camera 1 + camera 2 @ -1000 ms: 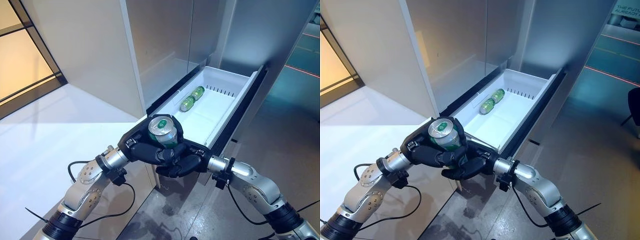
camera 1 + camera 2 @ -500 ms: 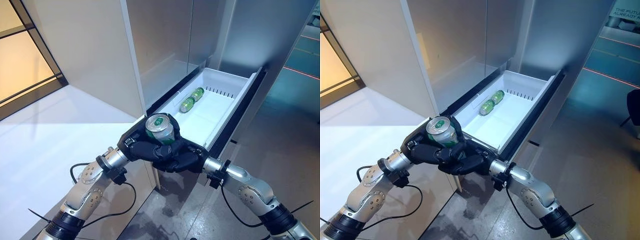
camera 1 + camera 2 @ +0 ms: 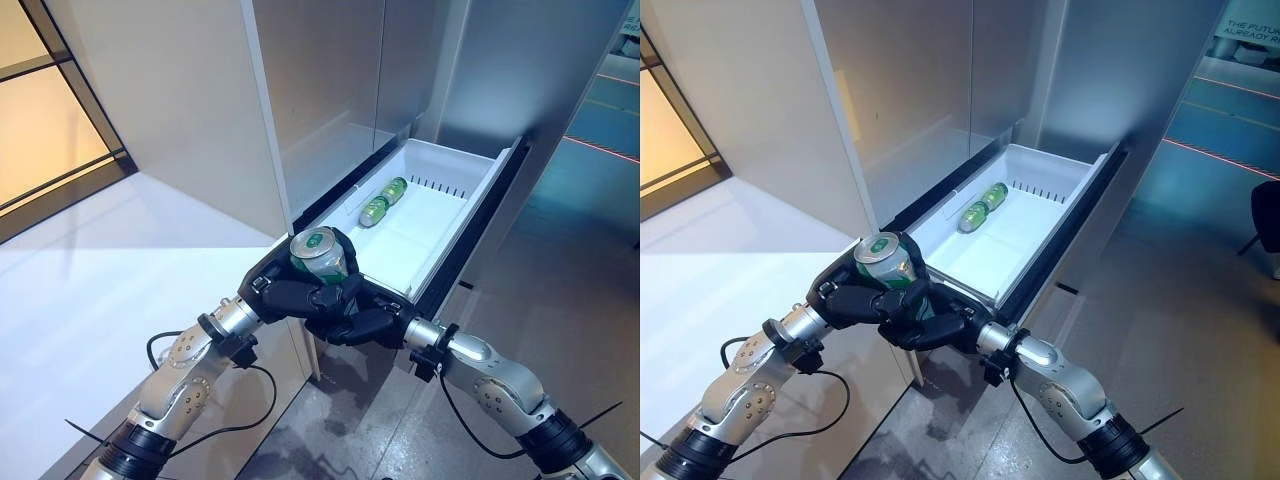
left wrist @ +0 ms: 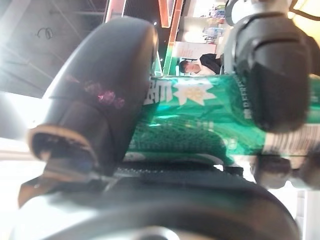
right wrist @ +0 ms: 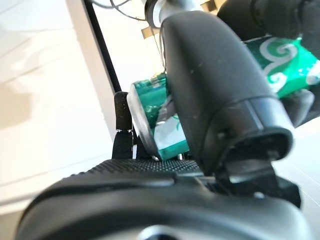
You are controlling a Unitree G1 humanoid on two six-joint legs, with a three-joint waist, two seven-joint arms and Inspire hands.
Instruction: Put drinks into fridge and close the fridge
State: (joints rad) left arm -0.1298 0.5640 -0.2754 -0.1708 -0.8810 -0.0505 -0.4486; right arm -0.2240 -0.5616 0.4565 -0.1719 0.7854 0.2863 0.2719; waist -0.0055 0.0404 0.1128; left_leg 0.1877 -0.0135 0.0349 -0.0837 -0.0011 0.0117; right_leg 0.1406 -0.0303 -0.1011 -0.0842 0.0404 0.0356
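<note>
- Green can [image 3: 319, 253] upright, silver top up, just at the near corner of the open white fridge drawer [image 3: 440, 232].
- Left hand [image 3: 283, 296]: fingers [image 4: 102, 95] curled tight round the can body, thumb on the other side; firm wrap, seen in the left wrist view.
- Right hand [image 3: 362, 322]: at 4 o'clock of the can, fingers [image 5: 215, 85] curled against its lower side, pressed in next to the left hand; touching the can wall in the right wrist view.
- Both hands clasped together below the can rim.
- Two more green cans [image 3: 383, 201] lying on their sides, end to end, at 1 o'clock, along the drawer's far left wall.
- Fridge body [image 3: 330, 90] above, drawer pulled out.
</note>
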